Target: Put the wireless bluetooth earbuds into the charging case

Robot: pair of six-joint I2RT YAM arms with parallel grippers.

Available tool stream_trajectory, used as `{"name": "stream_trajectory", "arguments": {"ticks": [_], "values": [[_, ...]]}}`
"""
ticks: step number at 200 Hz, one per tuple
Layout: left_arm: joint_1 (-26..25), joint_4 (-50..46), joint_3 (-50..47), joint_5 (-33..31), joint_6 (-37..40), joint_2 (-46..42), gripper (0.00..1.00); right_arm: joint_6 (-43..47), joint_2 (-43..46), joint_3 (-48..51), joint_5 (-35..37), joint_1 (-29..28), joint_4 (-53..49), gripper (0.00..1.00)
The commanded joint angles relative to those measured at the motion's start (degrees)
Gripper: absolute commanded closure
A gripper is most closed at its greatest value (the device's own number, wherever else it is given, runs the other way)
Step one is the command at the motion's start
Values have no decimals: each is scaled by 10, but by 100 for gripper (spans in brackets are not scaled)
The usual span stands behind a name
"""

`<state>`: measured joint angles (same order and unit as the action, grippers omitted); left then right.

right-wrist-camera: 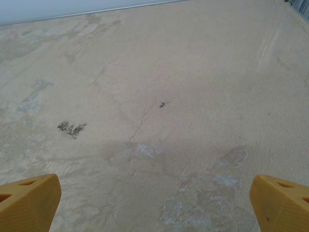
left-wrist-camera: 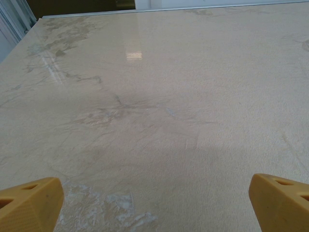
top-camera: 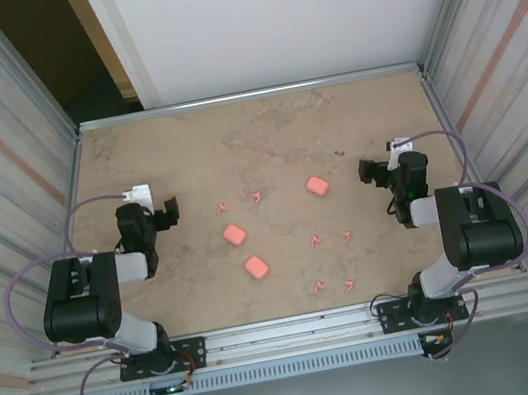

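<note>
L gripper (top-camera: 170, 211) & R gripper (top-camera: 369, 172) both wide open, empty; six earbuds (top-camera: 315, 241) lie loose btwn them around three pink cases (top-camera: 235, 234), most nearer the R gripper, inward & toward its base.

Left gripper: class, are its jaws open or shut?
Open: the left gripper shows its yellow fingertips at opposite lower corners, with table between them.
</note>
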<state>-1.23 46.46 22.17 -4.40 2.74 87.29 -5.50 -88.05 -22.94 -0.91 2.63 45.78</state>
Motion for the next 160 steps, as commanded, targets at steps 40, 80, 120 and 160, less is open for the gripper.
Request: {"name": "stream_trajectory", "arguments": {"ticks": [40, 80, 120, 160], "values": [[-3, 25, -30, 21, 2, -64, 1, -6, 29, 14, 23, 1, 8, 1], [-3, -157, -15, 18, -19, -242, 1, -34, 148, -15, 23, 9, -168, 1], [-3, -308, 17, 35, -124, -347, 1, -53, 250, -65, -3, 7, -360, 1], [-3, -423, 43, 121, -226, -380, 1, -53, 306, -150, -58, -3, -554, 1]]}}
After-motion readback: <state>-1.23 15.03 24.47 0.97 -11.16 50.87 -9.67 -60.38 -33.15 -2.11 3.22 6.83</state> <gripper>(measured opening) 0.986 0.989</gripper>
